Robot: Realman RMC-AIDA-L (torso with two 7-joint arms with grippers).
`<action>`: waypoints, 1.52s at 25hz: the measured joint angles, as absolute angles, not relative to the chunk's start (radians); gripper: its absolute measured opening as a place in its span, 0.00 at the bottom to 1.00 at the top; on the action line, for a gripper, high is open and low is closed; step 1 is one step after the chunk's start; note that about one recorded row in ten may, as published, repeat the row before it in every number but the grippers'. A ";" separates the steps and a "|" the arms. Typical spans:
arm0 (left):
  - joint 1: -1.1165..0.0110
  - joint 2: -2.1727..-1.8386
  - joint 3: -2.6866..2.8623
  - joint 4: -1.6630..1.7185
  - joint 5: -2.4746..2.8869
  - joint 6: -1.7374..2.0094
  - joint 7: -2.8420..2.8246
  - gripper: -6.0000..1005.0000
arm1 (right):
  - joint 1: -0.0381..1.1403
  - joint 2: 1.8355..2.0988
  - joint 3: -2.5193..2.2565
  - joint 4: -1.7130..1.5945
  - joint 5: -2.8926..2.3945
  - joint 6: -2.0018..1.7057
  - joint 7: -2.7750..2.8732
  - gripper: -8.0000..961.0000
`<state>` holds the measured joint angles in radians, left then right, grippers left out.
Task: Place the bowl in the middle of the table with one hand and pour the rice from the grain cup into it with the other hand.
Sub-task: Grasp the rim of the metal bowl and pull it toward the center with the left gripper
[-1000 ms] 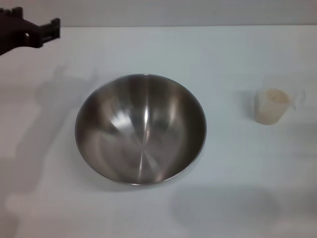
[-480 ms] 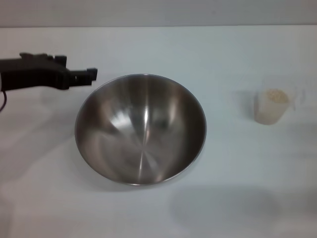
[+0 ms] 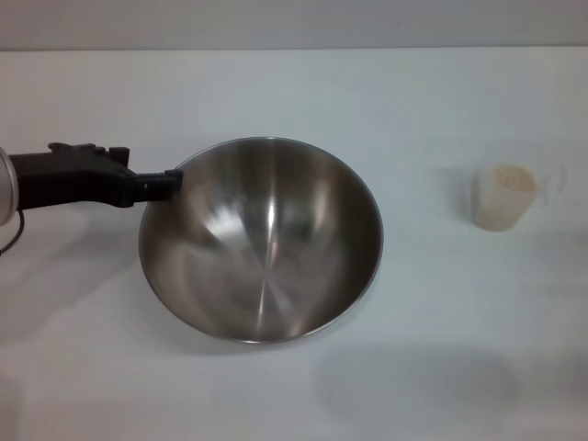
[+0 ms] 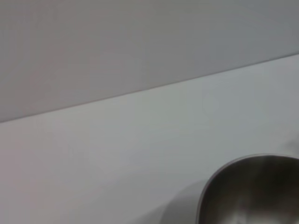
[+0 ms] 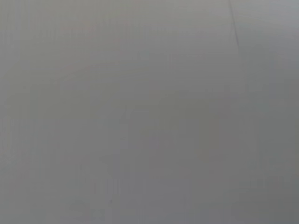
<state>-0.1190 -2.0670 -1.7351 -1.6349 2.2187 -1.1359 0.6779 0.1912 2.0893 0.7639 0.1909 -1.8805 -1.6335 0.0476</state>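
Note:
The steel bowl (image 3: 262,241) sits on the white table (image 3: 386,92), a little left of centre. My left gripper (image 3: 169,185) reaches in from the left, and its tip is at the bowl's left rim. The left wrist view shows part of the bowl's rim (image 4: 219,175) close by. The translucent grain cup (image 3: 502,200) stands upright to the right of the bowl, apart from it, with the cream rice (image 3: 511,178) inside. My right gripper is out of view.
The table's far edge (image 3: 294,49) runs along the back, with a grey wall behind it. The right wrist view shows only a plain grey surface.
My left gripper has moved from the far left corner down and right to the bowl's left rim. The bowl and the cup have not moved.

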 joint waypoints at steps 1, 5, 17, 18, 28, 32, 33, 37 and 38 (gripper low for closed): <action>-0.119 -2.067 -1.735 -1.635 2.219 -1.136 0.678 0.82 | 0.191 2.089 0.764 0.191 -1.881 -1.634 0.048 0.86; -0.118 -2.067 -1.706 -1.613 2.218 -1.122 0.684 0.82 | 0.190 2.089 0.764 0.190 -1.881 -1.634 0.048 0.86; -0.113 -2.068 -1.641 -1.558 2.234 -1.039 0.691 0.82 | 0.189 2.089 0.748 0.190 -1.877 -1.633 0.048 0.86; -0.113 -2.068 -1.641 -1.558 2.234 -1.039 0.691 0.82 | 0.189 2.089 0.748 0.190 -1.877 -1.633 0.048 0.86; -0.116 -2.066 -1.604 -1.543 2.234 -1.041 0.690 0.81 | 0.189 2.089 0.749 0.190 -1.880 -1.632 0.048 0.86; -0.120 -2.065 -1.603 -1.535 2.232 -1.044 0.690 0.78 | 0.188 2.089 0.749 0.190 -1.881 -1.632 0.048 0.86; -0.120 -2.065 -1.603 -1.535 2.232 -1.044 0.690 0.77 | 0.188 2.089 0.749 0.190 -1.881 -1.632 0.048 0.86; -0.119 -2.065 -1.594 -1.551 2.227 -1.064 0.717 0.75 | 0.185 2.089 0.749 0.190 -1.881 -1.632 0.048 0.86; -0.119 -2.065 -1.594 -1.551 2.227 -1.064 0.717 0.74 | 0.185 2.089 0.749 0.190 -1.881 -1.632 0.048 0.86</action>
